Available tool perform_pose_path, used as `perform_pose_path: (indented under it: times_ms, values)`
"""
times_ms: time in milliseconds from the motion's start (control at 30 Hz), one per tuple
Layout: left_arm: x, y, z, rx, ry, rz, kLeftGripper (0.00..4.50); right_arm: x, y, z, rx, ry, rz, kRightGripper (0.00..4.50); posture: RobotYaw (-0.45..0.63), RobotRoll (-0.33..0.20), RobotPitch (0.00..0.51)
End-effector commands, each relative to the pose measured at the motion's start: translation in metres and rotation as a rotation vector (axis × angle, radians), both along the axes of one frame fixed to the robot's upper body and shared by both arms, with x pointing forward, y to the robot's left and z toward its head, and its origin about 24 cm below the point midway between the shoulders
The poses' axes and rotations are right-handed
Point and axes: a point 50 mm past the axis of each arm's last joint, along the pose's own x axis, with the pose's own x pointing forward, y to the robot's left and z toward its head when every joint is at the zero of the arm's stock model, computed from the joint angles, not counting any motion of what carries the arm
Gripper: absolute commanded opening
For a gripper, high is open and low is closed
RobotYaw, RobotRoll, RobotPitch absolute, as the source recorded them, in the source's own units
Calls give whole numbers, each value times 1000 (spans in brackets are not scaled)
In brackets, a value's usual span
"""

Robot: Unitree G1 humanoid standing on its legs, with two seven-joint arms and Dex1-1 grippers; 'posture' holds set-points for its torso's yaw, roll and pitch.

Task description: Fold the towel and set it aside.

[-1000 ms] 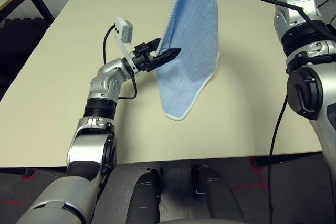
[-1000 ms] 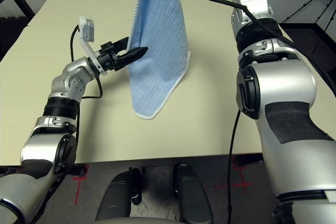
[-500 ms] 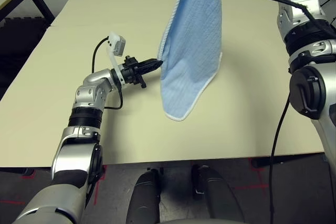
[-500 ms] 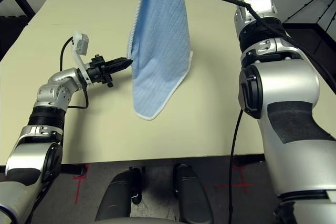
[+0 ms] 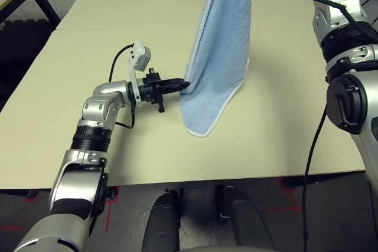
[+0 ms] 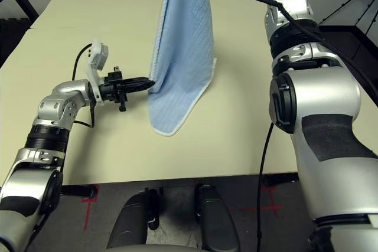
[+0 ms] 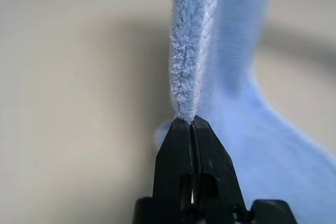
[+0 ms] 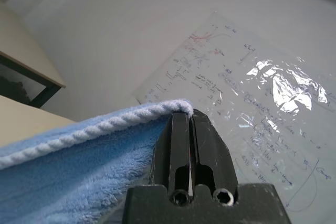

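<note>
Fingers of the left end effector point(image 5: 184, 84) are pressed together on the towel point(image 5: 220, 57), pinching its near side edge. Above, the right end effector point(image 8: 182, 124) is clamped on the top corner, cut off in the head views. Cloth hangs over the counter point(image 5: 88, 45).

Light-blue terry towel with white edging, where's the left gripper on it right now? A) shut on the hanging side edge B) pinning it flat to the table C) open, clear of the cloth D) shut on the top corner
A: the left gripper has its black fingers closed on the side edge of the light-blue terry towel, which hangs above the beige table.
</note>
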Motion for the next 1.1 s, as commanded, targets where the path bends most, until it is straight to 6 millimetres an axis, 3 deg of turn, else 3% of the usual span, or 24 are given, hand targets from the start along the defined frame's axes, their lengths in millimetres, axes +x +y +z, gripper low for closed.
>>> perform_pose_path:
  times_ms: [33,267,467,600,700,867,1033,1100]
  values:
    - [7,13,7,-3,-56,155,9,-1,-8,5,28,-18,-45,0,33,0,171]
    - [5,11,42,-22,-158,214,9,4,-9,2,26,-2,-107,0,36,0,172]
    - [-14,-1,82,-75,-192,126,9,6,-15,6,42,-25,-203,0,41,0,175]
    - [-19,-1,104,-119,-260,191,9,7,-18,7,58,-35,-242,0,44,0,177]
    - [-23,-7,95,-84,-218,178,9,7,-17,7,60,-35,-249,0,45,0,177]
    - [-42,-25,50,21,24,48,9,8,-14,5,55,-29,-240,0,46,0,177]
    - [-42,-45,33,14,77,53,9,9,-12,3,52,-23,-232,0,42,0,177]
    - [-44,-52,32,7,88,31,482,9,-12,3,51,-22,-230,0,40,0,176]
